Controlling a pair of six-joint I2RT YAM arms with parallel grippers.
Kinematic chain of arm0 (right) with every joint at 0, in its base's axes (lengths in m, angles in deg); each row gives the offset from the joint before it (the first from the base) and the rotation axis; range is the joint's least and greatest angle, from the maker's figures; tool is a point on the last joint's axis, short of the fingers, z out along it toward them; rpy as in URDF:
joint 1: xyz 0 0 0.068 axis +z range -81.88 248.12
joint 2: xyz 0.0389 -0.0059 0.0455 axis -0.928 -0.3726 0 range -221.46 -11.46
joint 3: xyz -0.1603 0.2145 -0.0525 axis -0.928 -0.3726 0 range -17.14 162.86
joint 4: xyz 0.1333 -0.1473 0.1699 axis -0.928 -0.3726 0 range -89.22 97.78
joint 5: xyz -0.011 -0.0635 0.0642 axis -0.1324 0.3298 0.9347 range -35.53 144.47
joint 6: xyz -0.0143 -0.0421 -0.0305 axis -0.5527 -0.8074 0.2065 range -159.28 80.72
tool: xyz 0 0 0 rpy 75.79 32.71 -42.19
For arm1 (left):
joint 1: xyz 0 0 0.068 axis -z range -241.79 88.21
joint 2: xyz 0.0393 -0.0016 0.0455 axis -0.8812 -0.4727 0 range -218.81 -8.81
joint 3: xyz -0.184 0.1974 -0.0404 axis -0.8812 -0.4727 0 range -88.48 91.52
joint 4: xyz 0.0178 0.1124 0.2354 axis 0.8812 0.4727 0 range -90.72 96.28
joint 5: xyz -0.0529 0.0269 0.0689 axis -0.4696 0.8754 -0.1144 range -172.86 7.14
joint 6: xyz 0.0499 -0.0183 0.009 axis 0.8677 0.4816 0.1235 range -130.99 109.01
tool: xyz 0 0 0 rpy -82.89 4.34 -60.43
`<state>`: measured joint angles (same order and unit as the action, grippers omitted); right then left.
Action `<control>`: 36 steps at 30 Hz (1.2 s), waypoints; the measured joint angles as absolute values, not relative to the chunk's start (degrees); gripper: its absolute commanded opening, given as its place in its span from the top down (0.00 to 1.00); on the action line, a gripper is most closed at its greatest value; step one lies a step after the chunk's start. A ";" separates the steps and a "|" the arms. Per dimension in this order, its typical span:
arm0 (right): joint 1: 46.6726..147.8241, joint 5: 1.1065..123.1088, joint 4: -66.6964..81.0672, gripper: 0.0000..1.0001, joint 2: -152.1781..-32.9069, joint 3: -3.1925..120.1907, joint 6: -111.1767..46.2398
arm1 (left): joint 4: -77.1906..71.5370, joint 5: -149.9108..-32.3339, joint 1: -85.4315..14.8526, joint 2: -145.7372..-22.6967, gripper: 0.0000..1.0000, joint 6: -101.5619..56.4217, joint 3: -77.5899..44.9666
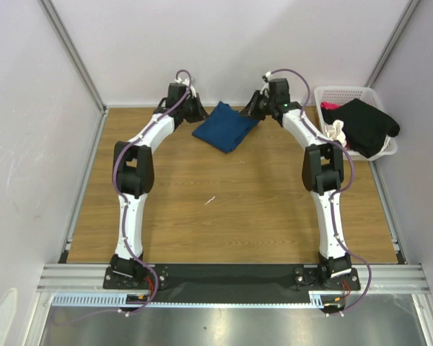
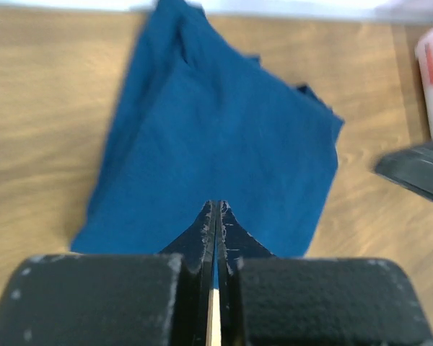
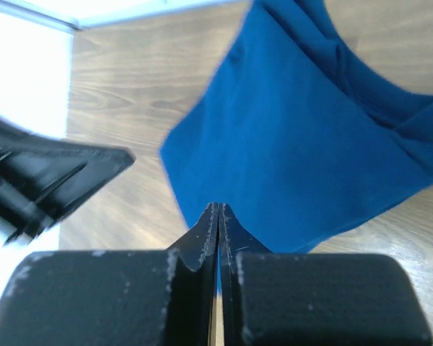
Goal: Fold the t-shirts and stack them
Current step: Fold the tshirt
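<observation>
The step in hand seemed to be the folding of the blue t-shirt (image 1: 226, 127), or the last tidying of it. It lay on the worktop (image 1: 224, 209) at the far side, between the two arms, and it already looked folded into a rough four-sided packet set at an angle. The other clothes were not yet handled: a black t-shirt (image 1: 368, 126), a pink one (image 1: 330, 106) and a cream one (image 1: 337, 131) were in the white basket (image 1: 346, 91) at the far right.

The left fingers (image 2: 209, 223) were pressed together above the left side of the blue cloth (image 2: 224, 144). The right fingers (image 3: 208, 227) were closed in the same way above the right side (image 3: 303, 137). Neither pair pinched a bit of cloth; both were only above it.

Both arms were stretched far forward and bent inward at the elbow, so that the left fingers (image 1: 196, 109) and the right fingers (image 1: 254, 107) pointed at each other across the t-shirt.

In my judgement, the next move called for one more fold or a smoothing of the packet. After that, one arm would need to reach into the basket for another t-shirt. Loose cloth may slip or open when it is released.
</observation>
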<state>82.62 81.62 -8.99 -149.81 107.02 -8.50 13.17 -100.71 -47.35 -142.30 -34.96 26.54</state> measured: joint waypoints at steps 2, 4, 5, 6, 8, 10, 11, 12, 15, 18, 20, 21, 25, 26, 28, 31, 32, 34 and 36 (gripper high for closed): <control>83.50 79.72 -10.66 1.00 -151.49 108.49 -8.80 | 13.15 -101.30 -46.61 -142.32 1.00 -35.09 25.75; 83.67 77.67 -12.58 1.00 -152.56 108.53 -9.11 | 12.47 -101.65 -45.69 -142.32 1.00 -35.55 24.49; 83.54 76.66 -13.54 1.00 -153.24 108.53 -9.28 | 11.59 -101.67 -45.32 -142.32 1.00 -36.09 23.53; 83.32 75.70 -14.44 1.00 -153.87 108.53 -9.33 | 10.98 -101.71 -44.97 -142.32 1.00 -36.57 22.39; 82.73 74.19 -15.92 1.00 -155.09 108.53 -9.35 | 10.50 -101.82 -44.40 -142.35 1.00 -37.56 20.22; 82.14 72.97 -17.30 1.00 -156.17 108.53 -9.39 | 10.17 -102.06 -44.12 -142.43 1.00 -38.30 17.84; 81.95 72.58 -17.67 1.00 -156.56 108.53 -9.44 | 10.19 -102.11 -44.03 -142.56 1.00 -38.56 16.99; 81.68 72.23 -17.82 1.00 -157.00 108.53 -9.52 | 10.22 -102.11 -43.83 -142.83 1.00 -38.63 16.44; 81.29 71.31 -18.02 1.00 -158.22 109.12 -9.85 | 10.48 -101.63 -43.42 -143.72 1.00 -38.50 16.18; 81.42 71.18 -18.17 1.00 -159.92 111.26 -10.51 | 10.85 -100.42 -42.33 -143.81 1.00 -37.82 16.16; 81.60 70.72 -18.11 0.99 -160.43 112.51 -10.88 | 10.70 -99.61 -41.01 -143.68 1.00 -37.16 15.48; 81.71 70.54 -18.09 0.99 -160.49 112.82 -10.92 | 10.65 -99.46 -40.25 -143.48 1.00 -36.84 14.76; 81.88 70.08 -17.65 0.98 -160.49 113.19 -11.10 | 9.52 -99.31 -37.54 -139.92 1.00 -36.31 8.88; 81.88 69.93 -17.72 0.98 -160.49 113.19 -11.10 | 9.82 -99.31 -36.93 -138.54 1.00 -36.14 6.98; 81.92 69.73 -17.82 0.99 -160.49 113.19 -11.14 | 10.37 -99.07 -36.01 -136.20 1.00 -35.66 3.81; 81.92 68.99 -18.09 0.96 -160.10 112.60 -11.73 | 12.05 -98.43 -35.09 -132.90 1.00 -34.39 -0.08; 81.92 68.62 -18.57 0.96 -159.60 111.96 -12.04 | 12.90 -98.26 -34.94 -131.96 1.00 -33.93 -0.85; 81.90 68.05 -20.05 0.96 -158.31 110.98 -12.45 | 15.68 -98.17 -34.92 -130.19 1.00 -32.86 -1.41; 81.86 67.77 -22.00 0.96 -156.21 109.97 -12.65 | 18.35 -98.19 -34.92 -128.44 1.00 -31.74 -1.20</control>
<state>81.86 67.77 -22.00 -156.21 109.97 -12.65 18.35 -98.19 -34.92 -128.44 -31.74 -1.20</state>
